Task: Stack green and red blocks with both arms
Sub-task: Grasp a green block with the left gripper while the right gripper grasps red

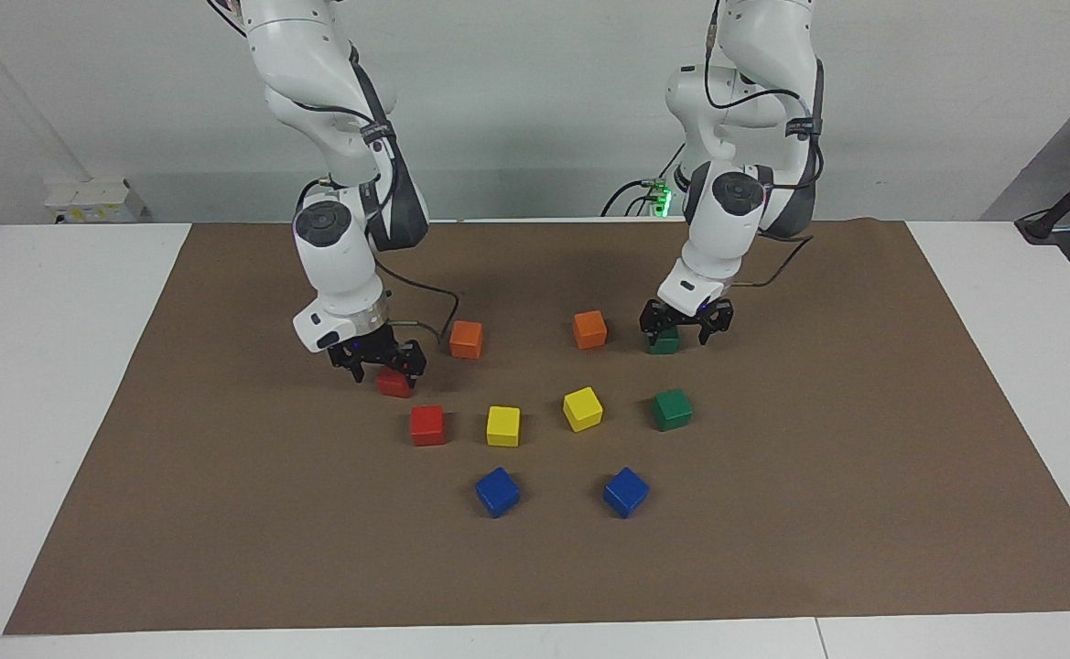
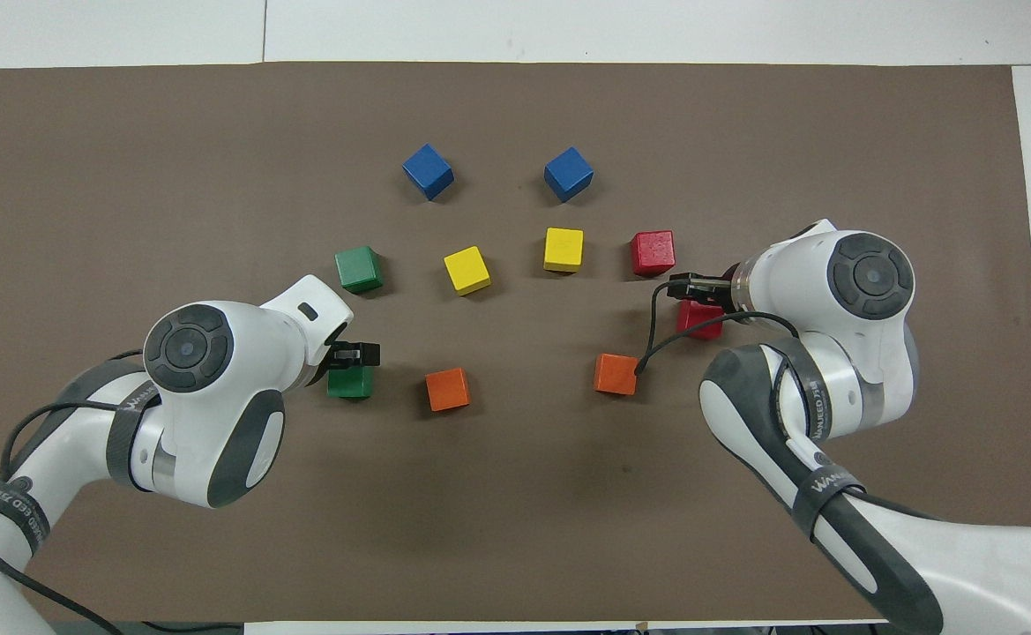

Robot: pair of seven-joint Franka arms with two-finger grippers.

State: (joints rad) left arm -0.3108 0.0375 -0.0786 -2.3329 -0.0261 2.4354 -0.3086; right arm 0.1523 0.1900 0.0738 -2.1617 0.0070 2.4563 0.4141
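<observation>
Two red blocks and two green blocks lie on the brown mat (image 1: 223, 513). My right gripper (image 1: 386, 370) is low and open, its fingers still above the red block (image 1: 396, 385) nearer the robots, which it partly hides. Farther out lies the second red block (image 1: 427, 425). My left gripper (image 1: 675, 329) is likewise low and open, still above the green block (image 1: 664, 345) nearer the robots. The second green block (image 1: 672, 409) lies free farther out. From overhead, the left gripper (image 2: 354, 355) covers part of its green block (image 2: 349, 384), and the right gripper (image 2: 698, 287) part of its red block (image 2: 701, 321).
Two orange cubes (image 1: 466, 339) (image 1: 589, 329) lie between the grippers. Two yellow cubes (image 1: 502, 426) (image 1: 582, 408) sit between the outer red and green blocks. Two blue cubes (image 1: 497, 491) (image 1: 626, 491) lie farthest from the robots.
</observation>
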